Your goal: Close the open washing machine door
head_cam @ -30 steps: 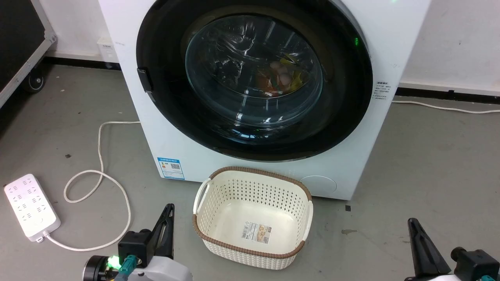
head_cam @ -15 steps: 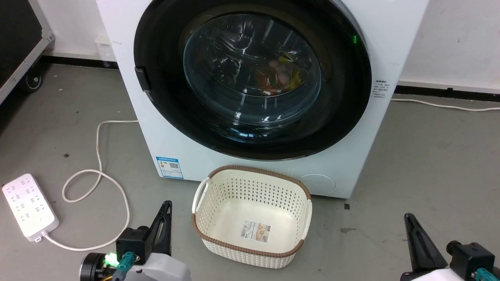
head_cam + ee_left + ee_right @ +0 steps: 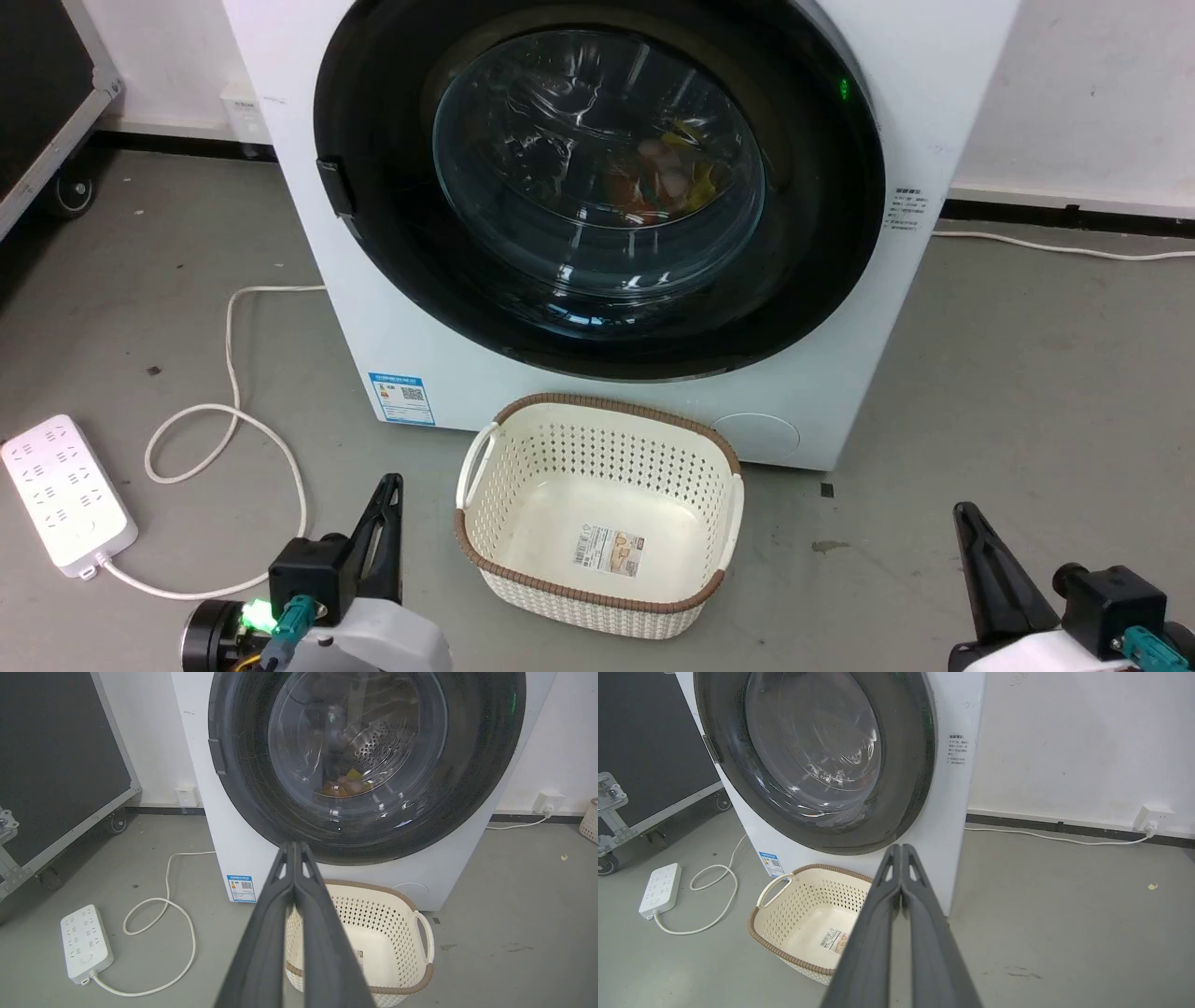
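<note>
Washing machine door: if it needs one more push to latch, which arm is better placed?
Probably left. The washing machine door already looks flush; its black tab sits on the left edge, roughly above the left gripper. The right gripper sits low beyond the door's right edge.

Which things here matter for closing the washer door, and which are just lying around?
For the job:
washing machine door, which looks already shut
washing machine
left tool and right tool, both closed and empty

Lying about:
basket, empty
power strip
white cable
black wheeled case
</note>
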### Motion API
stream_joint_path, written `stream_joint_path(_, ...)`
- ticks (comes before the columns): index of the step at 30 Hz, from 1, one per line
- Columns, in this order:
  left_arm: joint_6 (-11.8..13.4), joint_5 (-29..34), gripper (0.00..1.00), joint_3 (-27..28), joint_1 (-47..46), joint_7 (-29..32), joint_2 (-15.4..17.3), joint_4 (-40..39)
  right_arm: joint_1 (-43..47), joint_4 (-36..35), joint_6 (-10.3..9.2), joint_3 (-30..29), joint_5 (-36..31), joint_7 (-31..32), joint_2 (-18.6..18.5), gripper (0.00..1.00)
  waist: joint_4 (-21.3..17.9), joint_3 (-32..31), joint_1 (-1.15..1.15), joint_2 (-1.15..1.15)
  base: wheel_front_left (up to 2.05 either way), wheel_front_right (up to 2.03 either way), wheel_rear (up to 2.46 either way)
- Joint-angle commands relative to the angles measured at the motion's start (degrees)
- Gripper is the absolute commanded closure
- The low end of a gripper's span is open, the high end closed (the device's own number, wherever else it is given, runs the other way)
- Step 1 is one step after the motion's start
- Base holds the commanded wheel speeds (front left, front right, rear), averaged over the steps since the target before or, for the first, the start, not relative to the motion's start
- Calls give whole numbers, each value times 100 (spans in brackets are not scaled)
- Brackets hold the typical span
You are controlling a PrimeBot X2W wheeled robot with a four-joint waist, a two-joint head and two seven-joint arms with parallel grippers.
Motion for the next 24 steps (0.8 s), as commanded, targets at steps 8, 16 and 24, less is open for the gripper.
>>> stream_joint_path(8,-43,120,100,109,50,86,-63,-101,-144,-68,-2,45,-108,97,28,100,-14,16,0,0,0,0,0)
stream_joint_path(16,-65,188,100,188,56,167,-97,-173,-194,-95,-2,76,-177,187,31,100,-30,33,0,0,0,0,0)
stream_joint_path(24,-86,257,100,267,62,248,-132,-246,-245,-122,-2,108,-247,278,34,100,-45,50,0,0,0,0,0)
